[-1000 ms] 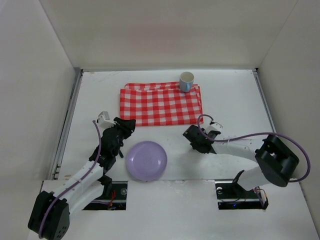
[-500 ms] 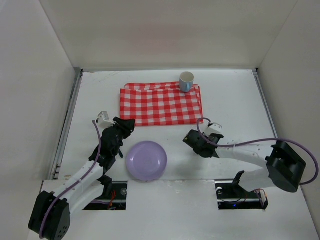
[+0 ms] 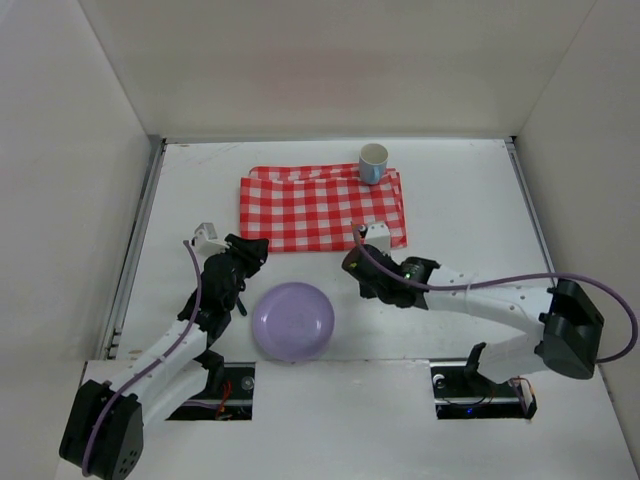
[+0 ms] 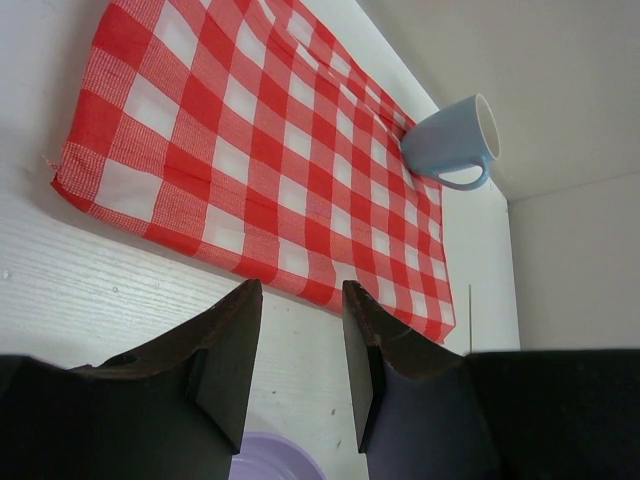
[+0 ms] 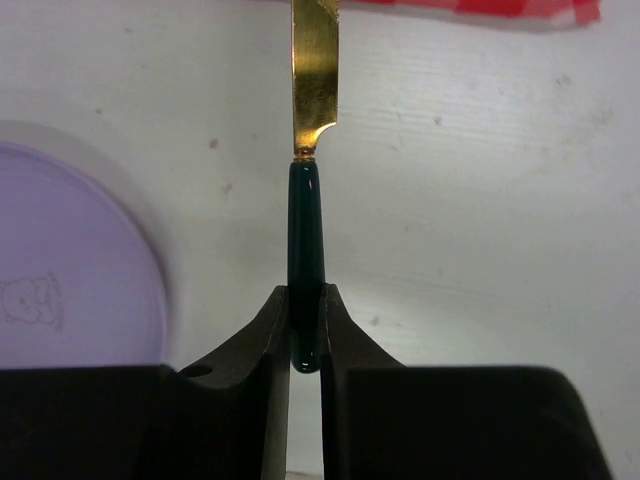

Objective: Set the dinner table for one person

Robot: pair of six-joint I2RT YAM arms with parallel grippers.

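Observation:
The white dinner table (image 3: 470,220) holds a lilac plate (image 3: 292,320) near its front edge. My right gripper (image 3: 356,266) hovers just right of the plate and is shut on the dark green handle of a gold-bladed knife (image 5: 306,220). In the right wrist view the gripper (image 5: 305,310) holds the knife pointing at the cloth, with the plate (image 5: 70,260) to its left. My left gripper (image 3: 246,256) is open and empty just left of the plate. In the left wrist view its jaws (image 4: 300,292) stand apart above bare table, with the plate's rim (image 4: 270,462) below.
A red-and-white checked cloth (image 3: 322,207) lies at the back middle, with a light blue mug (image 3: 373,163) at its far right corner. Both show in the left wrist view, cloth (image 4: 250,130) and mug (image 4: 450,140). Grey rails run along both side edges.
My right gripper has moved left with the knife, closer to the plate and the cloth's front edge. The left arm has barely moved.

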